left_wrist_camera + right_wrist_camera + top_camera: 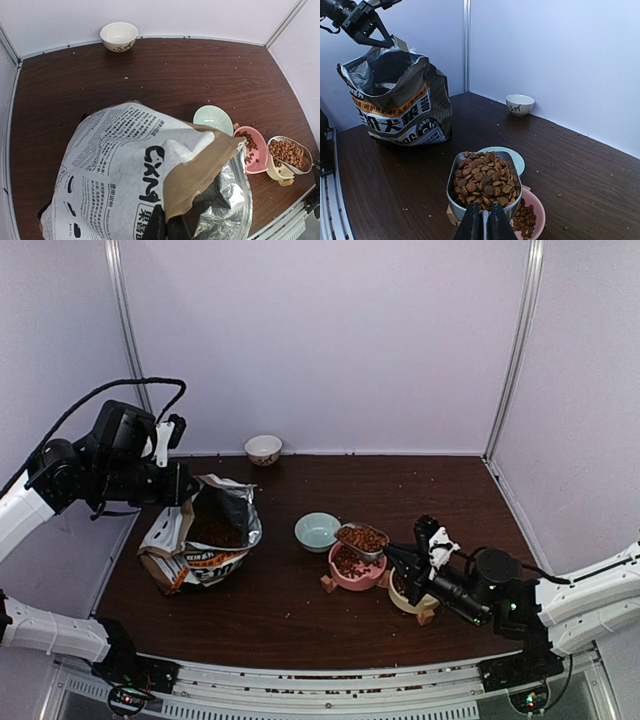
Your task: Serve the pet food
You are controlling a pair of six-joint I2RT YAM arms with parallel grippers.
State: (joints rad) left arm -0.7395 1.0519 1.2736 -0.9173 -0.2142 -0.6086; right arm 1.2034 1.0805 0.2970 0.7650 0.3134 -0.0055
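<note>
A dark wooden table [300, 610] fills the scene. On its left side stands a large printed paper bag [205, 540], open at the top and lined with foil. The left claw [188, 487] is clenched on the bag's upper rim, holding the mouth open.

Right of the middle, the right claw [400, 558] is clamped tight on the handle of a metal scoop [362, 538]. Under that claw sits a cream bowl [408, 598], partly hidden. Just left of it is a pink bowl [355, 570], and a pale green bowl [317, 531] lies just beyond that. A white bowl [263, 448] rests well apart at the far wall.

The scoop hangs roughly level over the pink bowl's far edge, heaped with pet food [485, 182]. More pellets lie in the pink bowl and inside the bag.
</note>
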